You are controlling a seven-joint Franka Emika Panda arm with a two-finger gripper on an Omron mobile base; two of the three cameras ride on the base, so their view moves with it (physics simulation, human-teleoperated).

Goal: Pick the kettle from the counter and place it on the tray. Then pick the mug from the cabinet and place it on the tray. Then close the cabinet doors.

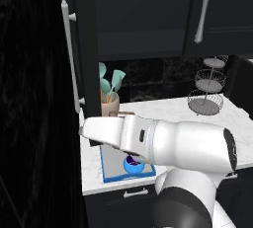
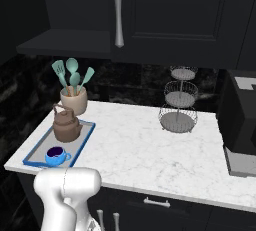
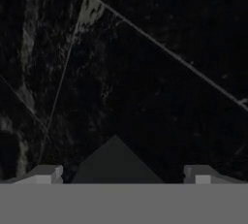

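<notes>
Kettle: one, on tray
Mug: one, on tray
Door handles: two
Tool: released, grasping nothing

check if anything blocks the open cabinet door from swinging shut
nothing visible does. the kettle, mug and utensil pot sit low on the counter, below the cabinet; only the robot's arm reaches beside the edge of the open cabinet door

A small bright blue mug sits on the blue-rimmed grey tray on the white marble counter, partly hidden behind the white arm.
</notes>
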